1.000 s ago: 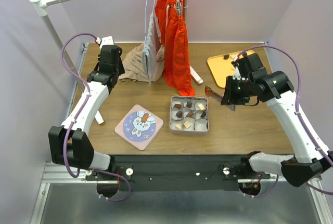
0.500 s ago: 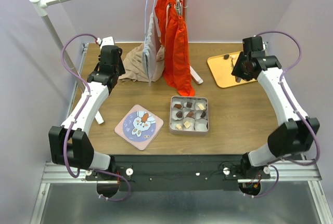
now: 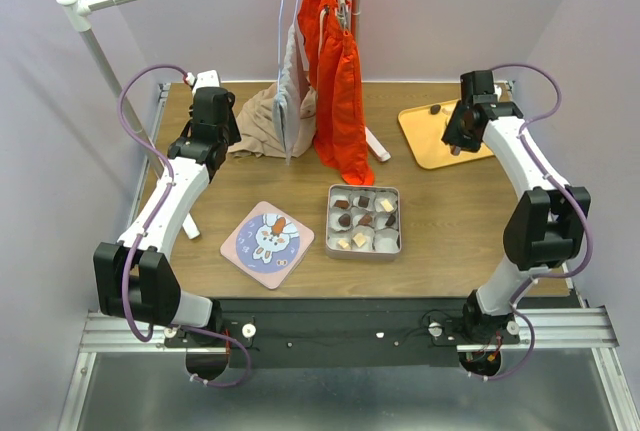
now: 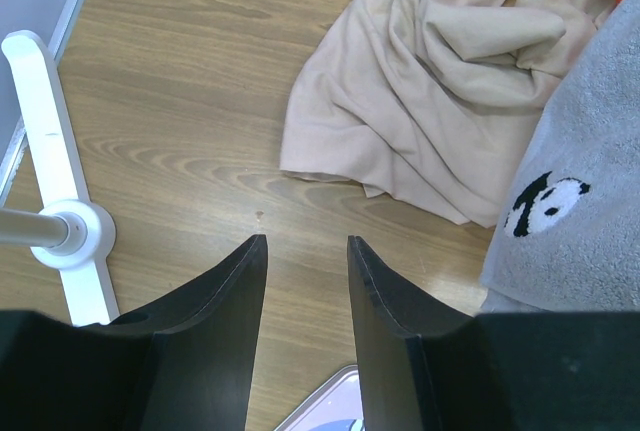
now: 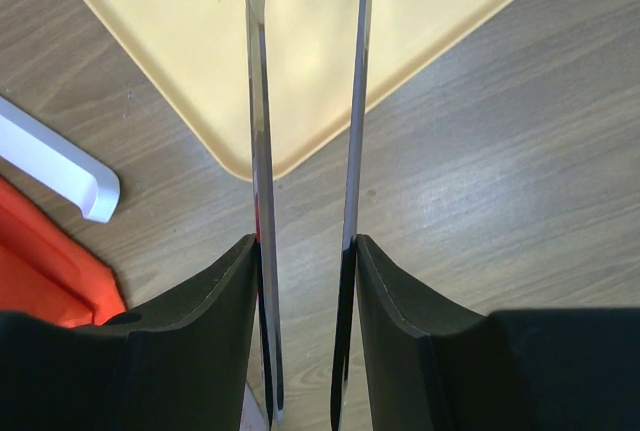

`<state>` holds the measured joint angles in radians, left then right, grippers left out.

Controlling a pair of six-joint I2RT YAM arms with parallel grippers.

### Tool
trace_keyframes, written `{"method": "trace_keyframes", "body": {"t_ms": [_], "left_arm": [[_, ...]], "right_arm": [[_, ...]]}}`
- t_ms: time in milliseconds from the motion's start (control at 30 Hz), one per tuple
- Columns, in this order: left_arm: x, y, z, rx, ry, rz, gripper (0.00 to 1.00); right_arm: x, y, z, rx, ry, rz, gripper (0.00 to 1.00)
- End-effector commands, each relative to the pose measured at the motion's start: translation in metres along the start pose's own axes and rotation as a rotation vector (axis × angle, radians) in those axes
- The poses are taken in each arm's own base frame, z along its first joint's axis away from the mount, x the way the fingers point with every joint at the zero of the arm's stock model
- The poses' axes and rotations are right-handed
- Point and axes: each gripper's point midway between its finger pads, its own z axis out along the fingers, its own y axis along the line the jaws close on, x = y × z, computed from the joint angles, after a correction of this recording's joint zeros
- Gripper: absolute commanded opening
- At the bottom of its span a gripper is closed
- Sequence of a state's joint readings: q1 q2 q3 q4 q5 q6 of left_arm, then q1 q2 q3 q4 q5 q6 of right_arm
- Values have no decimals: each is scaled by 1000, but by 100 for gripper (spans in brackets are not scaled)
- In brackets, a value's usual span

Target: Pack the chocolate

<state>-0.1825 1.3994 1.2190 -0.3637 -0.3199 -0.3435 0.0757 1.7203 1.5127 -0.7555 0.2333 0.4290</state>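
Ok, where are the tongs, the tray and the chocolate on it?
tongs (image 5: pixel 259 151): right wrist view, on the left blade.
tray (image 3: pixel 422 139): top view, on a bare part of its surface.
chocolate (image 3: pixel 434 108): top view, middle of the dark piece.

The chocolate (image 3: pixel 345 219) is tiny bite-sized pieces, most of them sitting singly in the compartments of a grey metal tin (image 3: pixel 329 221) just right of and below the frame's centre. Dark brown ones fill its upper and middle rows. Cream-white squarish ones sit at its upper right corner and lower left. One more dark piece (image 3: pixel 435 108) lies alone on the yellow tray (image 3: pixel 425 136) at upper right.
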Motion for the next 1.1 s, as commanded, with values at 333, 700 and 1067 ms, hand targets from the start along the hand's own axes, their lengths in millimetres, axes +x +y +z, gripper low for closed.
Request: {"method": "trace_keyframes", "body": {"t_ms": [333, 700, 1067], "left_arm": [[-3, 2, 3, -6, -5, 4, 47], [-5, 3, 1, -6, -9, 3, 47], [-4, 3, 2, -7, -8, 4, 47]], "right_arm": [[-11, 11, 15, -52, -19, -10, 40], [-5, 7, 27, -22, 2, -39, 43], [-16, 4, 12, -23, -42, -38, 20]]}}
